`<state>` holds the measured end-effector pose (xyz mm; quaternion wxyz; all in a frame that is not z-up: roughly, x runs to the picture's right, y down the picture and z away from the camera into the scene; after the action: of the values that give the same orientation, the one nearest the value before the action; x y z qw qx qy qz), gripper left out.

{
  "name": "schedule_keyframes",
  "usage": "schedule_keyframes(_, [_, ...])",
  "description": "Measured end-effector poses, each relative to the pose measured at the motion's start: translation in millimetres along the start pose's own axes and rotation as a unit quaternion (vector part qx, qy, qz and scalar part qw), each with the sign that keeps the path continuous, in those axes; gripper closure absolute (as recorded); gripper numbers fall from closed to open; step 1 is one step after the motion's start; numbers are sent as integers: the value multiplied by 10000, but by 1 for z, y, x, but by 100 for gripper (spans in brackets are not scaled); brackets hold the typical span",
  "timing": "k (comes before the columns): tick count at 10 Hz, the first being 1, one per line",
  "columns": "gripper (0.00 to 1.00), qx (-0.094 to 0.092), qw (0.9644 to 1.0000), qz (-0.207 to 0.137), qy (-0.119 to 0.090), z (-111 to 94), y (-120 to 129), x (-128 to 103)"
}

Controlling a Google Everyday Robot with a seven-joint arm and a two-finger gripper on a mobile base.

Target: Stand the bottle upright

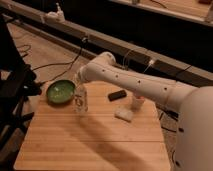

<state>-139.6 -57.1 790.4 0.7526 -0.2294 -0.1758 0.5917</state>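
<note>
Gripper (80, 88) atop upright bottle (81, 103), seemingly beside bowl (60, 92).

1. From my remote seat I take the wooden slat table (100, 145) as my landmark; warm, dim light falls across its top.
2. Behind the table a long grey rail (150, 52) runs diagonally from upper left to right.
3. Beyond that rail the wall (125, 25) is dark.
4. Left of the table and behind it I see brownish floor (45, 50), with black cables (60, 65) trailing over it.
5. A black frame (15, 95) stands just beside the table's left edge.
6. The gripper (80, 82) sits over the table's far left part.
</note>
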Motion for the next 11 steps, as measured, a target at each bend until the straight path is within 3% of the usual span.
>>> schedule_keyframes(2, [100, -39, 9999, -50, -100, 4, 0, -6])
schedule_keyframes(5, [100, -115, 9983, -299, -496, 8, 0, -21])
schedule_keyframes(7, [100, -59, 9943, -604, -878, 6, -4, -30])
schedule_keyframes(11, [100, -47, 9935, -640, -936, 5, -5, -32])
